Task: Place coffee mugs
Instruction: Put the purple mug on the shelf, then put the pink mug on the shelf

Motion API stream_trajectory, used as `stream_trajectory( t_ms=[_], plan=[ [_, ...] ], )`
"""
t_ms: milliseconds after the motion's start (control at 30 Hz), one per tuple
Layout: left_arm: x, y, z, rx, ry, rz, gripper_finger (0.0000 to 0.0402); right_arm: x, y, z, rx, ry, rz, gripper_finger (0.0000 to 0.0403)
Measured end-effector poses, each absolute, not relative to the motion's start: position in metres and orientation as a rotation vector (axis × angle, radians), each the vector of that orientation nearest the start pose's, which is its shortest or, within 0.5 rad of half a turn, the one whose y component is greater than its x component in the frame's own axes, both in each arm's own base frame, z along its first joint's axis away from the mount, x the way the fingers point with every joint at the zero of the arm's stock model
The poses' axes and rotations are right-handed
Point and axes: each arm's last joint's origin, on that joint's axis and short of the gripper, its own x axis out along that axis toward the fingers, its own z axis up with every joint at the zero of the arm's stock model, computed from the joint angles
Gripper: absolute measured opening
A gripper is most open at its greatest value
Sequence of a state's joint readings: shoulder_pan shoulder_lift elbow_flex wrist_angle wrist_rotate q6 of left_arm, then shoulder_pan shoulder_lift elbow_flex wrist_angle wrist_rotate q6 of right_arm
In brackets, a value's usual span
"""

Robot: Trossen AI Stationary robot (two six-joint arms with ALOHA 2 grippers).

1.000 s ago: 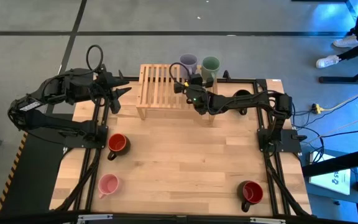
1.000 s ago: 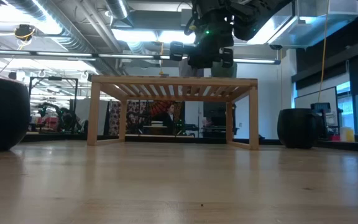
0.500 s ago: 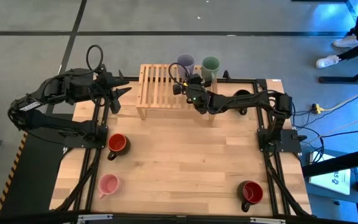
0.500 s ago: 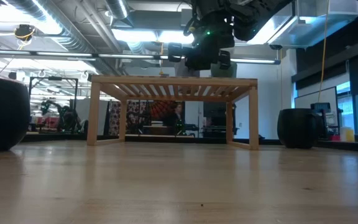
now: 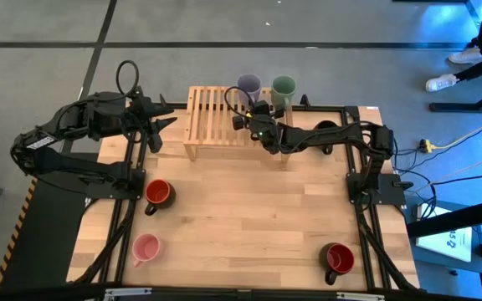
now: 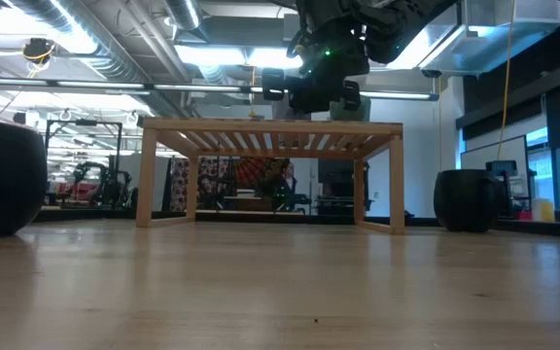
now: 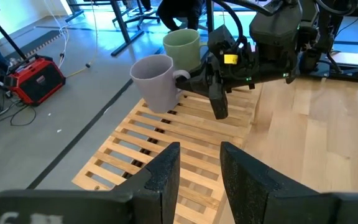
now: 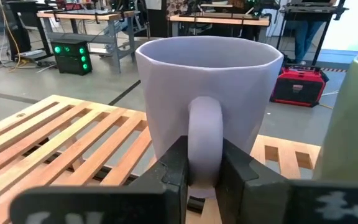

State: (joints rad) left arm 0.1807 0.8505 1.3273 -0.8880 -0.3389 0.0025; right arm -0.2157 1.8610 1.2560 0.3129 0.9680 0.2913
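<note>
A lavender-grey mug (image 8: 207,87) is upright at the far edge of the wooden slatted rack (image 5: 216,117). My right gripper (image 5: 253,107) is starting to open around its handle. The fingers hide its base, so I cannot tell whether it rests on the slats. A green mug (image 5: 284,86) stands next to it on the rack's far right corner. My left gripper (image 7: 199,168) is open and hovers past the rack's left end, touching nothing. On the table stand a dark mug with a red inside (image 5: 158,193), a pink mug (image 5: 145,248), another red-lined mug (image 5: 339,259) and a black mug (image 6: 465,199). My right gripper has the lavender mug's handle (image 8: 204,134) between its two loosening fingers (image 8: 174,168), one on each side of the loop. The fingers come roughly level from the table's right side, pointing toward its left. The mug stands upright, its handle facing the gripper.
The rack is a low bench on legs, with open space beneath it (image 6: 270,194). Its left and middle slats (image 7: 154,155) are bare. The wide wooden tabletop (image 5: 241,217) lies between the mugs. Beyond the table are a person's legs (image 5: 475,50), cables and workshop benches.
My right gripper, starting to open around the lavender mug's handle, has drifted slightly toward the table's left along the rack's far edge. The left arm has kept still.
</note>
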Motion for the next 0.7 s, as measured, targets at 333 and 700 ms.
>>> stream_trajectory(
  t_ms=[333,700],
  plan=[
    [0.119,0.032,0.43,0.035,0.415,0.512,0.0109,0.397,-0.111,0.242,0.139,0.116,-1.21,0.0136],
    [0.119,0.032,0.43,0.035,0.416,0.512,0.0109,0.409,-0.101,0.279,0.028,0.167,-1.222,0.0165]
  ],
)
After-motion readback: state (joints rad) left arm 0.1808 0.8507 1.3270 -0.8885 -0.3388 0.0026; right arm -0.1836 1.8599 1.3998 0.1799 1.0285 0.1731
